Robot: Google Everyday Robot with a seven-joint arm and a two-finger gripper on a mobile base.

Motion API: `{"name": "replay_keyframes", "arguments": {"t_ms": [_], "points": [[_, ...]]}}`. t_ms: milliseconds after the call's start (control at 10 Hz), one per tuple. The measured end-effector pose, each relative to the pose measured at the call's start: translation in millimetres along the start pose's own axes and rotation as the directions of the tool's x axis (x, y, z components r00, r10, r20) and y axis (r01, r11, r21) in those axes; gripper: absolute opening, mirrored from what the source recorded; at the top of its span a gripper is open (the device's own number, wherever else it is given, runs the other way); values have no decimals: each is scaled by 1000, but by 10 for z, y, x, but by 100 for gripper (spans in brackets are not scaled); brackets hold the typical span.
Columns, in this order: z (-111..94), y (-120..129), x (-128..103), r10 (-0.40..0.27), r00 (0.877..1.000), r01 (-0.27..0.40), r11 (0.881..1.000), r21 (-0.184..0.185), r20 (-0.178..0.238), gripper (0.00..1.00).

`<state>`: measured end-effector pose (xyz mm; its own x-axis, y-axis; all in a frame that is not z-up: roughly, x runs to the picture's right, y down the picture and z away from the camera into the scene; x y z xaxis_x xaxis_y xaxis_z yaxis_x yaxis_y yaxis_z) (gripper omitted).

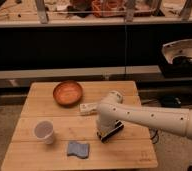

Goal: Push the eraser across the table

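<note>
The eraser point(111, 131) lies flat on the table point(129, 150), to the right of the blue sponge point(78, 148) and a little farther back, with the gripper point(105, 131) pressed down at its near-left end, fingers clenched and holding nothing. To push well, I judge you should keep the closed fingertips low against the eraser's edge and drive in one straight, slow line, so the block slides without pivoting away. Watch the white tube point(88, 107) just behind the eraser. Now the surroundings, largest first: dark shelving runs behind the table, which is light planked wood. The white arm point(154, 117) reaches in from the eraser's right. A wooden bowl point(67, 93) sits back-left of the eraser, and a pale cup point(44, 131) stands far left, beyond the sponge.
</note>
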<state>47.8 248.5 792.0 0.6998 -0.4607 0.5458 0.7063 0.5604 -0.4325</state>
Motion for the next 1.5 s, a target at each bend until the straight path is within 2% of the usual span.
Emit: {"name": "replay_keyframes", "arguments": {"t_ms": [600,1500], "points": [[-1,-23,60,-8,1000,7,1000,-10,-8,5],[-8,-50,105,-8,1000,8,1000,-2,-10,5]]}}
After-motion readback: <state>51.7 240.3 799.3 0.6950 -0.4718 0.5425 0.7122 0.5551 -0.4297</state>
